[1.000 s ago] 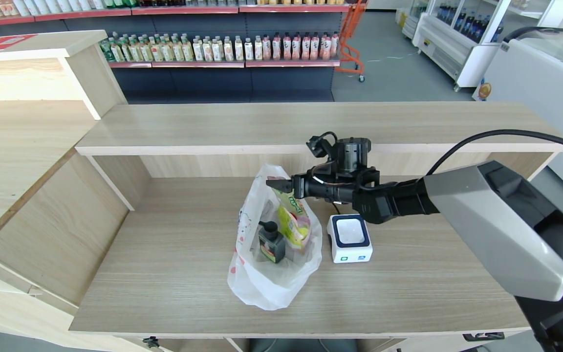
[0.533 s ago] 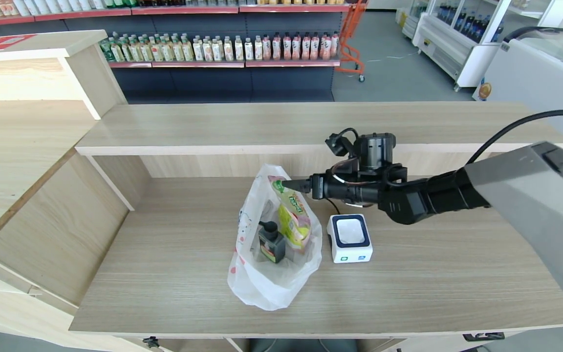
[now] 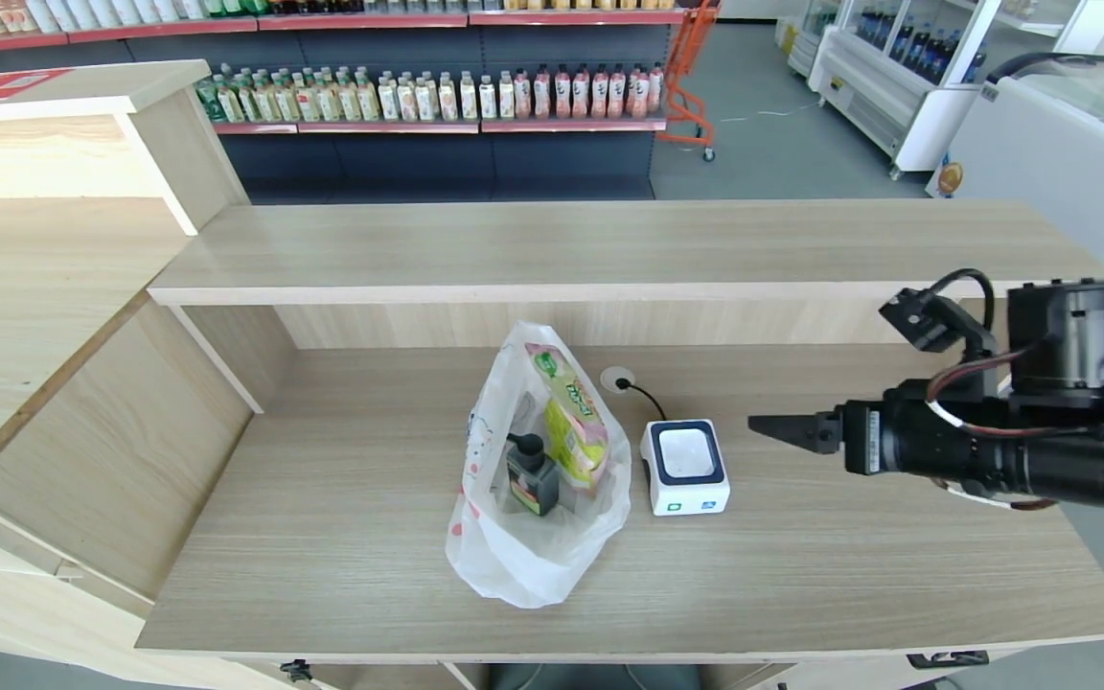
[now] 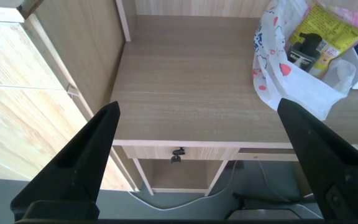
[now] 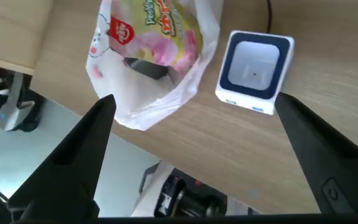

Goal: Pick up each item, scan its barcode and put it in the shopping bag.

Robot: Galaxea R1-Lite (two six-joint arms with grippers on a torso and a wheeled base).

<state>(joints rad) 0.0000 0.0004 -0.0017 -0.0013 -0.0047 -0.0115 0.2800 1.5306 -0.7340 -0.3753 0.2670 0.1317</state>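
Counter [image 3: 322, 537] | shopping bag [image 3: 514, 565] holds pouch [image 3: 573, 422] | right pincer [image 3: 765, 425] released | left pincer [image 4: 199, 106] released

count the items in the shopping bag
2: a yellow-green snack pouch upright in the shopping bag, a dark bottle beside it, toward the robot's left. Others may be hidden.

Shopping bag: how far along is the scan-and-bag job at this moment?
Done: a green snack pouch and a dark bottle sit in the shopping bag. In hand: nothing; the right gripper hangs right of the scanner, jaws open and empty. Left: seemingly nothing, since both visible items are bagged.
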